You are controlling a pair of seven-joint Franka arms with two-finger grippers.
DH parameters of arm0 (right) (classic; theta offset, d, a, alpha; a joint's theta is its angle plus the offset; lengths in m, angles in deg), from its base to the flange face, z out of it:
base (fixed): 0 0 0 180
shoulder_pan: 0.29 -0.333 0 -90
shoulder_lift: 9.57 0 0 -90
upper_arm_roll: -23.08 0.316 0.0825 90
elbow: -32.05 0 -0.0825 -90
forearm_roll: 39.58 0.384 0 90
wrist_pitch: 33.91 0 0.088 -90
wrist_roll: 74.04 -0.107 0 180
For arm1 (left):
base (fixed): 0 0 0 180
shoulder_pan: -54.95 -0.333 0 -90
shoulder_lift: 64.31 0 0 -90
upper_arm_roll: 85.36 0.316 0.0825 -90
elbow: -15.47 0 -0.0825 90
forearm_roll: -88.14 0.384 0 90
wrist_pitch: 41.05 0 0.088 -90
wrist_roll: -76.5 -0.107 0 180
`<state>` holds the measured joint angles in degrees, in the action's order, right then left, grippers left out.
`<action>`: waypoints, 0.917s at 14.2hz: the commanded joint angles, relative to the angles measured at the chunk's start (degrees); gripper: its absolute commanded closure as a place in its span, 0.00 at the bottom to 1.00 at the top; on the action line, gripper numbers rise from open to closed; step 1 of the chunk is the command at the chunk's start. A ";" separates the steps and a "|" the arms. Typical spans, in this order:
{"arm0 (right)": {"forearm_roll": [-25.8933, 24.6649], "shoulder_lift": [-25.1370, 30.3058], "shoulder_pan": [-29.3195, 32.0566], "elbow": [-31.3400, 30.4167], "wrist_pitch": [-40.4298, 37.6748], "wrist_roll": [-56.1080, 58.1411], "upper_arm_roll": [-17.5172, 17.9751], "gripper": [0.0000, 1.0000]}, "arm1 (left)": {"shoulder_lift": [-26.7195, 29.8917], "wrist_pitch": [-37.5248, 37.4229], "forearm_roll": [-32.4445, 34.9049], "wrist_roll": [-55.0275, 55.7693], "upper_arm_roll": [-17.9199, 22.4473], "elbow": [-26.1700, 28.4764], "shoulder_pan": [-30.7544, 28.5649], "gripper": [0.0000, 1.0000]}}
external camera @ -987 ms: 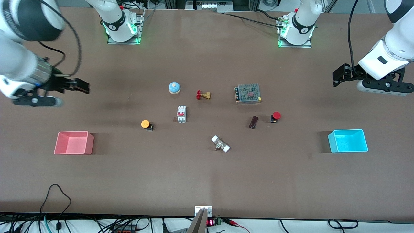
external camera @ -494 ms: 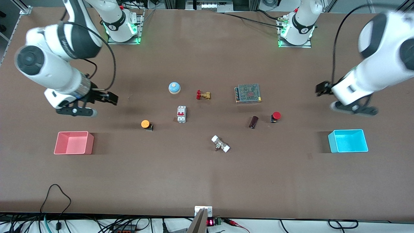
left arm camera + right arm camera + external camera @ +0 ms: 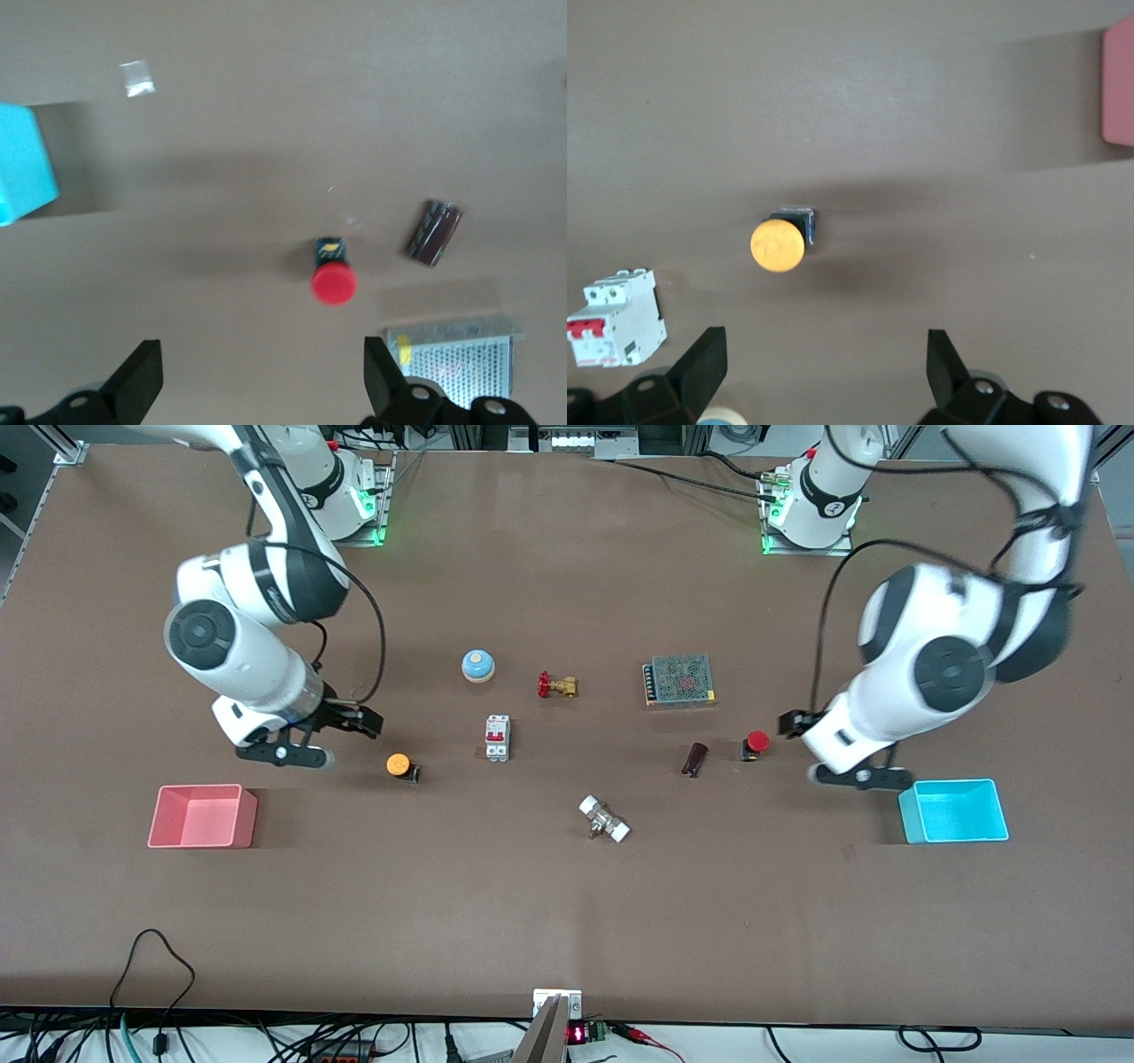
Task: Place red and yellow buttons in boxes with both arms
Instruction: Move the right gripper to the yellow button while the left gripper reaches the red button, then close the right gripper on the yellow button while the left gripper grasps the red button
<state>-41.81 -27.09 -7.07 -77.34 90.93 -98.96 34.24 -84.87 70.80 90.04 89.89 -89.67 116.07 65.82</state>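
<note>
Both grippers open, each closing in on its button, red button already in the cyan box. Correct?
Not quite: the red button sits on the table, outside the cyan box, per front view. Left gripper and right gripper are open.

The front view looks steeply down from high across the desk (image 3: pixel 567 921), facing both arm bases and taking in the whole top. The left wrist view looks straight down from close above, sharing the red button (image 3: pixel 334 282) (image 3: pixel 757 741) and cyan box (image 3: pixel 22 164) (image 3: pixel 953 811). The right wrist view does likewise, sharing the yellow button (image 3: pixel 777 245) (image 3: pixel 399 763) and pink box (image 3: pixel 1118 84) (image 3: pixel 201 816).
</note>
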 commanded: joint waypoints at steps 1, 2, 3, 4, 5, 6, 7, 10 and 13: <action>-1.29 -3.46 -1.12 0.84 4.08 -3.28 0.09 0.00 | -0.35 11.67 -0.76 2.78 -0.52 7.99 1.17 0.00; -1.29 -4.70 -1.47 1.02 5.31 -4.26 0.09 0.00 | -0.44 17.12 -0.49 3.22 -0.53 11.43 1.61 0.00; -1.64 -5.84 -2.26 1.37 6.81 -4.79 0.09 0.00 | -0.62 21.88 0.29 3.22 -0.53 14.50 2.14 0.00; -2.34 -6.89 -2.53 1.37 7.95 -5.14 0.09 0.00 | -1.23 26.10 0.30 3.22 -0.53 16.80 2.15 0.00; -2.95 -7.78 -2.53 1.37 9.09 -5.32 0.09 0.00 | -1.84 30.49 0.30 3.22 -0.53 19.26 2.32 0.00; -2.96 -8.48 -2.62 1.28 9.63 -5.49 0.09 0.00 | -2.28 33.32 0.30 3.22 -0.53 20.59 2.49 0.00; -3.13 -8.92 -2.70 1.28 9.72 -5.50 0.09 0.00 | -2.63 33.96 0.30 3.14 -0.44 21.12 2.67 0.00; -6.55 -10.33 -2.70 1.11 10.69 -5.41 0.09 0.00 | -4.39 34.31 0.30 3.14 -0.44 21.66 2.50 0.00; -6.74 -11.30 -2.79 1.02 12.36 -5.32 0.09 0.00 | -5.54 34.32 0.30 3.05 -0.35 21.30 2.58 0.31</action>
<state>-47.42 -37.44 -9.62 -76.98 102.33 -103.25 34.25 -89.82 104.26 90.07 92.28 -90.34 137.47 67.93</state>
